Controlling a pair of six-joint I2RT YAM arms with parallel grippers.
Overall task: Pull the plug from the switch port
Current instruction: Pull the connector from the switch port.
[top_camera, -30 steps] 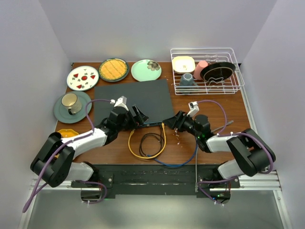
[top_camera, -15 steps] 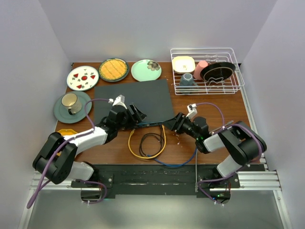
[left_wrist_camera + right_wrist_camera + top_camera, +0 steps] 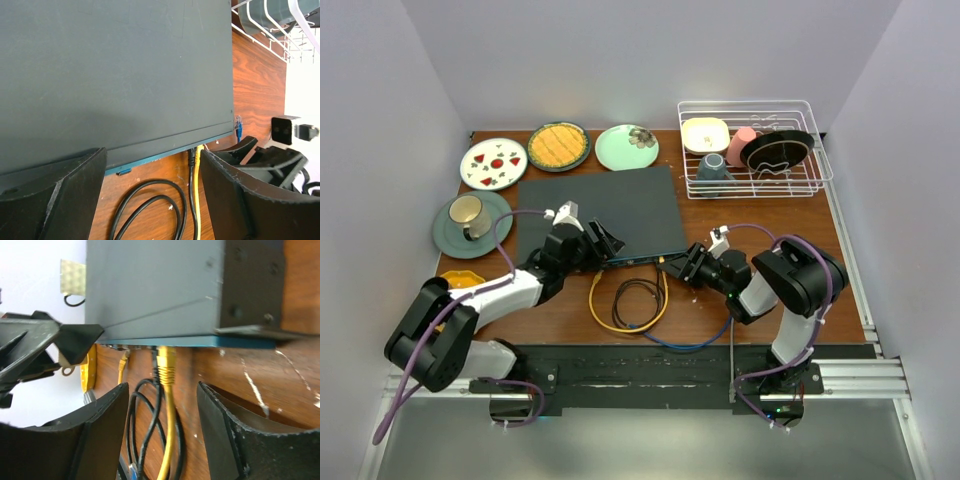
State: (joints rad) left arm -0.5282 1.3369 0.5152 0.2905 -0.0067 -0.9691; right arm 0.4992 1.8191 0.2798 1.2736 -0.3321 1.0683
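Seen from above, the left gripper (image 3: 604, 243) lay against the left part of the switch's front edge. From that height it was impossible to tell whether it touched. Its own wrist camera showed its fingers (image 3: 55, 192) spread wide, with the thin blue front edge (image 3: 160, 156) running across the gap between them.

The switch (image 3: 600, 205) sat flat on the table as a broad dark-grey slab. Toward the right end of its front edge the yellow plug (image 3: 198, 153) sat in its port, and a black cable (image 3: 150, 197) entered just beside it. The overhead view reduced this pair to a yellow speck.

Only the right wrist camera showed the plug's ribbed boot pushed home. It also showed a second, loose yellow connector (image 3: 122, 361) lying on the wood in front of the switch, nearer the left gripper.

The right gripper (image 3: 161, 389) was open just in front of the switch. Its fingers (image 3: 235, 430) stood on either side of the yellow cable (image 3: 620, 310), clear of the plug.

Only the overhead view showed that cable looping away from the switch, and a blue cable (image 3: 705, 338) curving in front of it on the right.
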